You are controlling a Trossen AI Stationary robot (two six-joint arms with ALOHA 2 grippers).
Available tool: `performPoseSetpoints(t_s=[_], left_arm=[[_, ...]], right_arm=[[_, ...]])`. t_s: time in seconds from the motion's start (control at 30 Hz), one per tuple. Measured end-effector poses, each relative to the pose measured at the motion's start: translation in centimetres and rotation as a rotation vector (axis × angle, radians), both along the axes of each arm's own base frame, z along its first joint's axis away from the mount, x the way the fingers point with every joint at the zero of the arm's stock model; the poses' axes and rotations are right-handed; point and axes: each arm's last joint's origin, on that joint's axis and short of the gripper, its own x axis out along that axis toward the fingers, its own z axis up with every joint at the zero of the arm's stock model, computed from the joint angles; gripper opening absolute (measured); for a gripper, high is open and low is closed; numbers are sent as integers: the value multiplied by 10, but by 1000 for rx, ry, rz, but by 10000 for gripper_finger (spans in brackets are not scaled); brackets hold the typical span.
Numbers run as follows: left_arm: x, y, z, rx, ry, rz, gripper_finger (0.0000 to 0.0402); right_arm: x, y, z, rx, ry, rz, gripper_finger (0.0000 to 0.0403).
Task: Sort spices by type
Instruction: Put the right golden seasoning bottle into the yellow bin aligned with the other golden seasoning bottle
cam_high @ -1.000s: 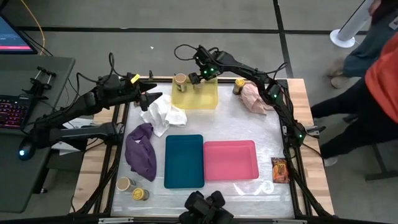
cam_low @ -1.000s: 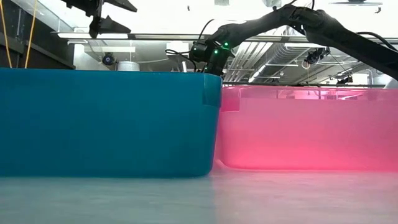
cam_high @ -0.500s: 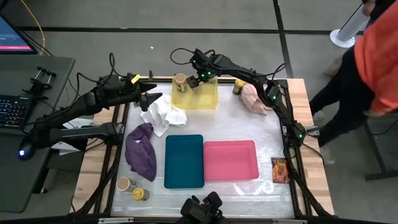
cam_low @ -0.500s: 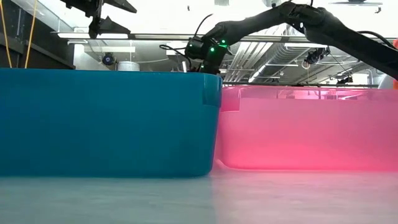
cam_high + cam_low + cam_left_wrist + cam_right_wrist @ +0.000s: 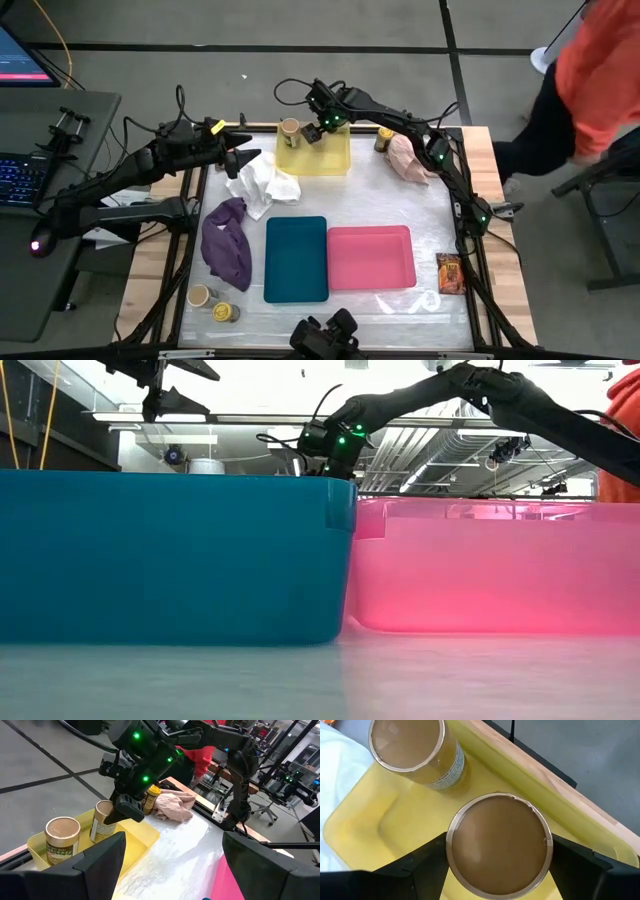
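At the table's far side stands a yellow tray (image 5: 325, 160). One tan-lidded spice jar (image 5: 290, 128) stands upright in its far left corner. Right beside it my right gripper (image 5: 317, 131) is open around a second tan-lidded jar (image 5: 498, 845). A yellow-lidded jar (image 5: 383, 138) stands by the pink cloth (image 5: 410, 158). Two more jars (image 5: 200, 296) (image 5: 226, 313) stand near the front left. An orange-red foil packet (image 5: 450, 272) lies at the right edge. My left gripper (image 5: 245, 158) hovers open above the white cloth (image 5: 262, 183). My right gripper has the second tan-lidded jar between its two open fingers, on opposite sides just under the lid's rim (image 5: 451, 865). The fingers (image 5: 127, 809) come steeply from above. The jar's body (image 5: 101, 827) leans a little inside the yellow tray; I cannot tell whether its base rests on the floor.
A teal tray (image 5: 296, 258) and a pink tray (image 5: 370, 257) sit side by side at the front centre. A purple cloth (image 5: 228, 240) lies left of them. A person in orange (image 5: 600, 60) stands beyond the table's right edge.
My right gripper has shifted very slightly toward the table's left along the yellow tray's far side and rolled slightly. It has kept still for the last half second. The person at the right has moved.
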Motion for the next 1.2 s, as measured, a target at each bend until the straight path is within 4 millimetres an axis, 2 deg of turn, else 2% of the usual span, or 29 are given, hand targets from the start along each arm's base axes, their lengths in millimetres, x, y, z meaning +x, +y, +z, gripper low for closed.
performPoseSetpoints(t_s=[0.33,0.9,1.0,1.13,1.2], left_arm=[[0,0,0,0,0,2,320],[0,0,0,7,3,2,320],[0,0,0,7,3,2,320],[0,0,0,8,4,2,320],[0,0,0,8,4,2,320]], right_arm=[[2,0,-12,8,24,-1,296],[9,-1,-14,-18,-16,11,297],[9,-1,-14,-22,-16,35,316],[10,2,-15,-20,-3,56,378],[11,5,-15,-46,18,39,393]])
